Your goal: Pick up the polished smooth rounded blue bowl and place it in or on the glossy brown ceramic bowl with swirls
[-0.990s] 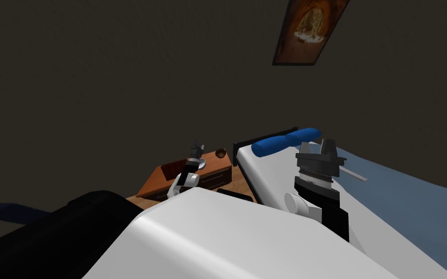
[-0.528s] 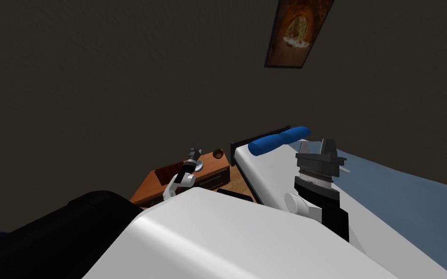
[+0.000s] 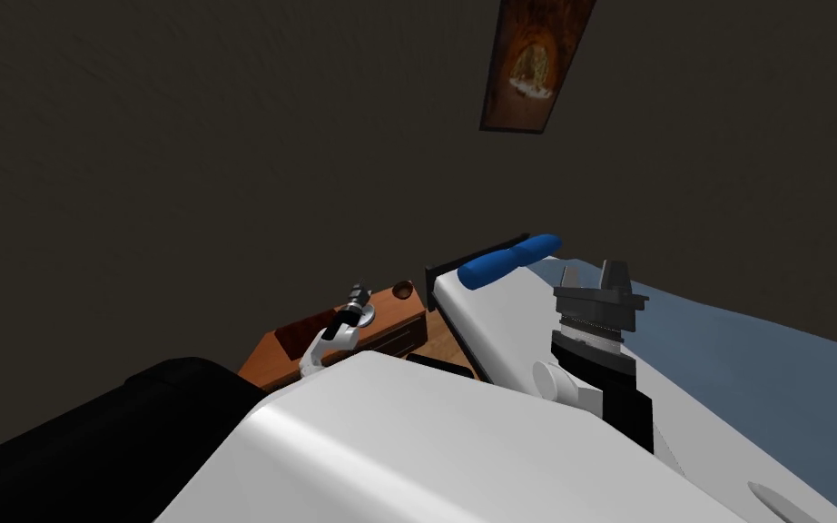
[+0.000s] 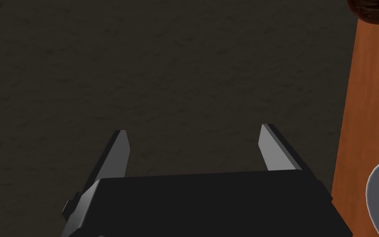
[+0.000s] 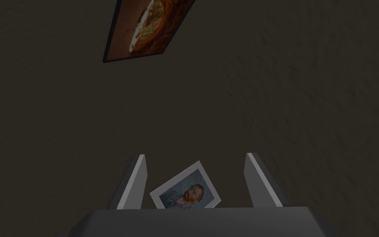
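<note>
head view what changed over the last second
I turned right: the painting, blue pillow and nightstand all slid left in the picture together. The left gripper stayed over the nightstand near the brown bowl, open; the right gripper stayed raised, open. Nothing gripped or released.

1. A dark brown-grey wall (image 3: 181,136) fills the background, and the room is dim.
2. A framed orange-brown painting (image 3: 526,65) hangs high on it. A small white-bordered portrait (image 5: 186,194) of a red-bearded man shows against the dark wall too.
3. An orange-brown wooden nightstand (image 3: 396,313) with drawers stands beside the bed, with a strip of wood floor (image 3: 448,338) between them.
4. The bed has a black headboard (image 3: 439,270), a white sheet (image 3: 498,318), a grey-blue blanket (image 3: 734,363) and a bright blue bolster pillow (image 3: 507,258) at its head.
</note>
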Controlling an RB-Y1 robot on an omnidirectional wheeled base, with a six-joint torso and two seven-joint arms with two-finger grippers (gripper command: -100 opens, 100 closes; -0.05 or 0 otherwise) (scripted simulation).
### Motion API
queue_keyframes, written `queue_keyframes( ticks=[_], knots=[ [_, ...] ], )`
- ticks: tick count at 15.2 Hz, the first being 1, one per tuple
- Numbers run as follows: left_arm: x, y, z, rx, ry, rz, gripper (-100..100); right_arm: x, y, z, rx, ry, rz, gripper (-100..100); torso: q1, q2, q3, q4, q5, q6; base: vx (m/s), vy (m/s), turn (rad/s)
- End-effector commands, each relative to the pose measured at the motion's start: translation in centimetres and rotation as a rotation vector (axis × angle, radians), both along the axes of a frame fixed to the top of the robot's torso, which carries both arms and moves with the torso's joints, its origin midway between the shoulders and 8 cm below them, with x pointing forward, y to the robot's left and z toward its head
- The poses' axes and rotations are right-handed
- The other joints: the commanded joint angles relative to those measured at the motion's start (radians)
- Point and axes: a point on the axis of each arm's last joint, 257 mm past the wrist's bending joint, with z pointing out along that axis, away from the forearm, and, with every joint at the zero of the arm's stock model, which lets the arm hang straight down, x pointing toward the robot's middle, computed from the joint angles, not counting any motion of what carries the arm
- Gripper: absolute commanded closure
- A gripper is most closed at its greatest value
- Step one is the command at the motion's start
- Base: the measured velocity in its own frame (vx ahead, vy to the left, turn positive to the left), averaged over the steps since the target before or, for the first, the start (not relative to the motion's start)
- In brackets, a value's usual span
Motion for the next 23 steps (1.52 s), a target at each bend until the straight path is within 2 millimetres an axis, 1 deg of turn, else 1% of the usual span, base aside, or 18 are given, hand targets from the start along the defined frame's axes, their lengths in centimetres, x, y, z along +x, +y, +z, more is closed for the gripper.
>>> queue_keyframes(
  ticks=[1, 2, 3, 4, 6, 7, 9, 10, 12, 13, 15, 16, 17, 18, 20, 21, 22, 23],
  knots=[
    [-0.4, 0.5, -1.3, -0.012, 0.039, 0.014, -100, 0.0, 0.0, 0.0, 0.0, 0.0, 0.0, 0, 0.0, 0.0, 0.0, 0.0, 0.0, 0.0, 0.003, 0.003, -0.032],
    [-1.1, 2.2, -3.1, -0.032, 0.092, 0.045, -100, 0.0, 0.0, 0.0, 0.0, 0.0, 0.0, 0, 0.0, 0.0, 0.0, 0.0, 0.0, 0.0, 0.004, -0.002, -0.095],
    [-1.2, 2.2, -3.4, -0.036, 0.106, 0.047, -100, 0.0, 0.0, 0.0, 0.0, 0.0, 0.0, 0, 0.0, 0.0, 0.0, 0.0, 0.0, 0.0, 0.004, -0.003, -0.119],
    [-2.0, 3.9, -5.1, -0.057, 0.15, 0.078, -100, 0.0, 0.0, 0.0, 0.0, 0.0, 0.0, 0, 0.0, 0.0, 0.0, 0.0, 0.0, 0.0, 0.006, -0.004, -0.195],
    [-2.1, 3.9, -5.6, -0.063, 0.172, 0.081, -100, 0.0, 0.0, 0.0, 0.0, 0.0, 0.0, 0, 0.0, 0.0, 0.0, 0.0, 0.0, 0.0, 0.004, 0.001, -0.11],
    [-3.0, 5.5, -7.2, -0.086, 0.215, 0.113, -100, 0.0, 0.0, 0.0, 0.0, 0.0, 0.0, 0, 0.0, 0.0, 0.0, 0.0, 0.0, 0.0, 0.004, -0.003, -0.108],
    [-3.2, 5.5, -7.7, -0.092, 0.236, 0.116, -100, 0.0, 0.0, 0.0, 0.0, 0.0, 0.0, 0, 0.0, 0.0, 0.0, 0.0, 0.0, 0.0, 0.004, -0.001, -0.083],
    [-4.3, 7.0, -9.3, -0.118, 0.279, 0.149, -100, 0.0, 0.0, 0.0, 0.0, 0.0, 0.0, 0, 0.0, 0.0, 0.0, 0.0, 0.0, 0.0, 0.004, -0.004, -0.125],
    [-4.5, 7.0, -9.8, -0.124, 0.3, 0.152, -100, 0.0, 0.0, 0.0, 0.0, 0.0, 0.0, 0, 0.0, 0.0, 0.0, 0.0, 0.0, 0.0, 0.004, -0.002, -0.103],
    [-5.7, 8.4, -11.2, -0.151, 0.34, 0.186, -100, 0.0, 0.0, 0.0, 0.0, 0.0, 0.0, 0, 0.0, 0.0, 0.0, 0.0, 0.0, 0.0, 0.003, -0.004, -0.106],
    [-5.9, 8.4, -11.8, -0.159, 0.362, 0.189, -100, 0.0, 0.0, 0.0, 0.0, 0.0, 0.0, 0, 0.0, 0.0, 0.0, 0.0, 0.0, 0.0, 0.003, -0.002, -0.105],
    [-7.2, 9.7, -13.2, -0.188, 0.403, 0.223, -100, 0.0, 0.0, 0.0, 0.0, 0.0, 0.0, 0, 0.0, 0.0, 0.0, 0.0, 0.0, 0.0, 0.003, -0.005, -0.141],
    [-7.5, 9.7, -13.7, -0.195, 0.423, 0.225, -100, 0.0, 0.0, 0.0, 0.0, 0.0, 0.0, 0, 0.0, 0.0, 0.0, 0.0, 0.0, 0.0, 0.003, -0.004, -0.146],
    [-8.7, 10.9, -14.9, -0.224, 0.455, 0.259, -100, 0.0, 0.0, 0.0, 0.0, 0.0, 0.0, 0, 0.0, 0.0, 0.0, 0.0, 0.0, 0.0, 0.005, -0.006, -0.178],
    [-9.1, 10.8, -15.5, -0.234, 0.482, 0.262, -100, 0.0, 0.0, 0.0, 0.0, 0.0, 0.0, 0, -0.001, 0.0, 0.0, 0.0, 0.0, 0.0, 0.003, -0.003, -0.085],
    [-10.6, 11.8, -16.9, -0.268, 0.522, 0.296, -100, 0.0, 0.0, 0.0, 0.0, 0.0, 0.0, 0, 0.0, 0.0, 0.0, 0.0, 0.0, 0.0, 0.003, -0.006, -0.129],
    [-10.9, 11.7, -17.2, -0.274, 0.538, 0.298, -100, 0.0, 0.0, 0.0, 0.0, 0.0, 0.0, 0, -0.001, 0.0, 0.0, 0.0, 0.0, 0.0, 0.003, -0.006, -0.142],
    [-12.2, 12.7, -18.2, -0.305, 0.567, 0.329, -100, 0.0, 0.0, 0.0, 0.0, 0.0, 0.0, 0, -0.001, 0.0, 0.0, 0.0, 0.0, 0.0, 0.004, -0.008, -0.203]
  ],
)
